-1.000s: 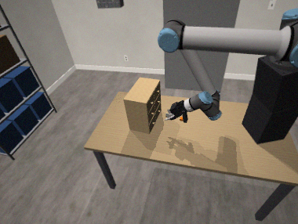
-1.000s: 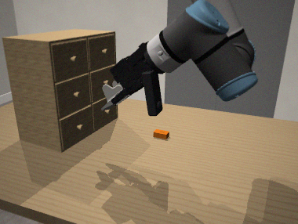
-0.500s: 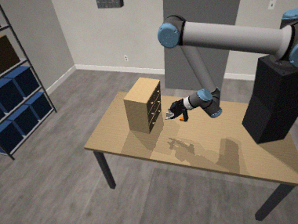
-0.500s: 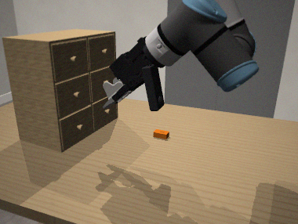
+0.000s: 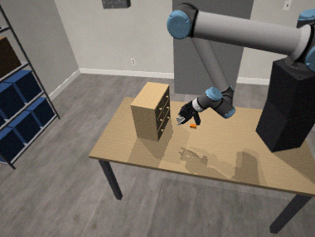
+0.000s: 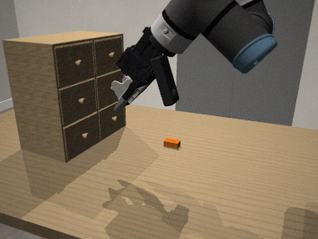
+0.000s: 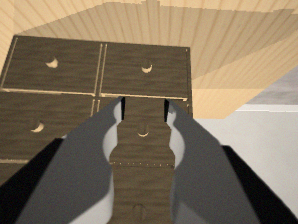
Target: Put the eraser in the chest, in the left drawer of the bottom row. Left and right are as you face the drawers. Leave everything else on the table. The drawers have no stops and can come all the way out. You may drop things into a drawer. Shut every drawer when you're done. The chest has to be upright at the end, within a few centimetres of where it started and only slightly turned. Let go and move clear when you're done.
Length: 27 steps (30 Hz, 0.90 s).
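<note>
The wooden chest (image 5: 151, 111) stands upright on the table, with two columns of dark drawers (image 6: 89, 94), all shut. The orange eraser (image 6: 171, 143) lies on the table to the right of the chest and also shows in the top view (image 5: 192, 126). My gripper (image 6: 119, 100) hovers just in front of the drawer fronts, above the table and apart from the eraser. Its fingers stand a narrow gap apart with nothing between them. In the wrist view a drawer knob (image 7: 143, 134) shows through that gap.
The robot's dark base block (image 5: 290, 103) stands at the table's right end. A metal shelf with blue bins (image 5: 18, 108) stands on the floor at the far left, away from the table.
</note>
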Each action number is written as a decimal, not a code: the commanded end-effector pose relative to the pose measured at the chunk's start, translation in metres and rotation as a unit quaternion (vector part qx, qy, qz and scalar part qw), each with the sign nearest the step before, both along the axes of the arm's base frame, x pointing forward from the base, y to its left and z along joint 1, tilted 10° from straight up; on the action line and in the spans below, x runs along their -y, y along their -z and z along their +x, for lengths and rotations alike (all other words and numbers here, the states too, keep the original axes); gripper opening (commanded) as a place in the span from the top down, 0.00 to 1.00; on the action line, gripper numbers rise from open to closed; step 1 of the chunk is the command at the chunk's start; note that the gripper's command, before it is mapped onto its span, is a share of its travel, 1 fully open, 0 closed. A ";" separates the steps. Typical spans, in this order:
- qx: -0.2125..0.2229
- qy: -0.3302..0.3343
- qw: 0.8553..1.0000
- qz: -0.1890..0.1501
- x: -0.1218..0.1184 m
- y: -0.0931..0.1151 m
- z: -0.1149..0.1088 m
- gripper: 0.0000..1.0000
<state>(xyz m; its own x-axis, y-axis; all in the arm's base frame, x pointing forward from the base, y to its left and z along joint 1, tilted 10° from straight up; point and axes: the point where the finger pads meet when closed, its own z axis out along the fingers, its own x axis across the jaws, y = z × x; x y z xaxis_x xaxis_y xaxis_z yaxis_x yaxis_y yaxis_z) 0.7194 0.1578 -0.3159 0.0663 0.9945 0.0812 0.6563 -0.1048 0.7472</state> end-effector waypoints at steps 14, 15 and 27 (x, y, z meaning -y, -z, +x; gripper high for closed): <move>-0.125 -0.010 0.992 0.008 0.001 -0.023 -0.028 0.80; -0.132 -0.011 0.991 0.009 0.001 -0.024 -0.029 0.80; -0.198 -0.016 0.980 0.013 0.001 -0.037 -0.045 0.80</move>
